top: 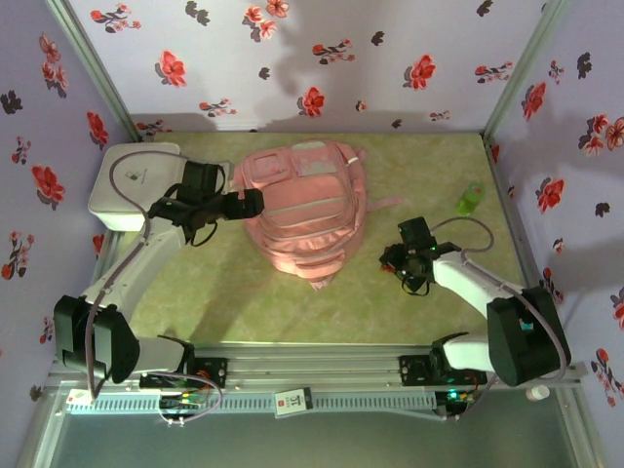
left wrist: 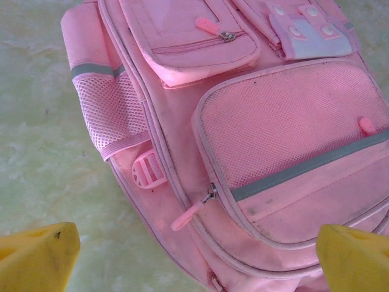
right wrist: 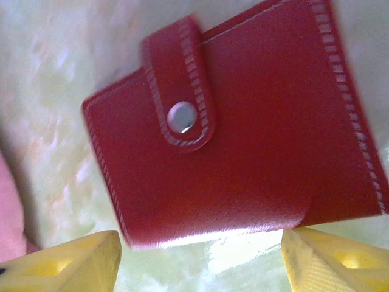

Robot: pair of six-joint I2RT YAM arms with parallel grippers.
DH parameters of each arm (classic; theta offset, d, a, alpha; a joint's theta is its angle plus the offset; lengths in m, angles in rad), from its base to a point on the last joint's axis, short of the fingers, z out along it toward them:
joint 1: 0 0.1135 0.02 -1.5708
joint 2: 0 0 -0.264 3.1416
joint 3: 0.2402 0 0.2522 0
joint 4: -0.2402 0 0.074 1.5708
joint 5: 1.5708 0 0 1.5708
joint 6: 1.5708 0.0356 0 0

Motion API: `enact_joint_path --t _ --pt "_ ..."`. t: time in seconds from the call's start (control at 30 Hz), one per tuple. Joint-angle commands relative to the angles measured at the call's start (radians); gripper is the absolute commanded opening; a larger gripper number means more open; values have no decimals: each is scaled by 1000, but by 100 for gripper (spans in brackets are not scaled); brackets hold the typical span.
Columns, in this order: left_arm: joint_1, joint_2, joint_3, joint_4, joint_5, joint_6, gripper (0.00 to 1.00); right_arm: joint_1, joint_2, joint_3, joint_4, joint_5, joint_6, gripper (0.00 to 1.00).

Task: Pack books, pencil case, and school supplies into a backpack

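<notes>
Backpack (top: 304,216) lies pockets up in the middle of the counter (top: 234,302). We see the left tool (top: 255,203) hanging just at its left side, jaws wide and empty. The right tool (top: 394,261) hovers to its right over a red snap wallet (right wrist: 243,128); we see its 2 yellow fingers (right wrist: 67,264) apart, the wallet just beyond them. A white box (top: 132,185) sits far left, a small green object (top: 471,198) far right.

The backpack (left wrist: 243,140) is matt cloth and mesh; the wallet (right wrist: 255,140) glossy, leather-like, with a metal snap (right wrist: 182,117).
</notes>
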Motion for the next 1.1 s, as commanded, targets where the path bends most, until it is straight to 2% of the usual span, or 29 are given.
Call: enact_joint_path --t 0.0,0.07,0.2,0.4,0.63,0.77,0.93,1.07 --pt "6 0 0 13 13 -10 100 -51 36 48 3 58 -103 69" --pt "6 -1 -1 13 13 -8 100 -70 66 73 13 79 -141 69" --pt "7 -3 -1 9 15 -11 100 -87 136 127 37 63 -179 62" --pt "6 -7 -6 4 16 -10 100 -87 197 131 68 51 -166 48" --pt "6 0 -3 6 17 -11 100 -87 228 119 85 45 -158 38" --pt "5 5 3 8 22 -8 100 -91 249 116 98 37 -141 30" --pt "-12 25 21 18 23 0 100 -101 238 113 124 26 -118 19" --pt "-62 59 48 30 23 49 100 -106 174 123 124 34 -123 12"
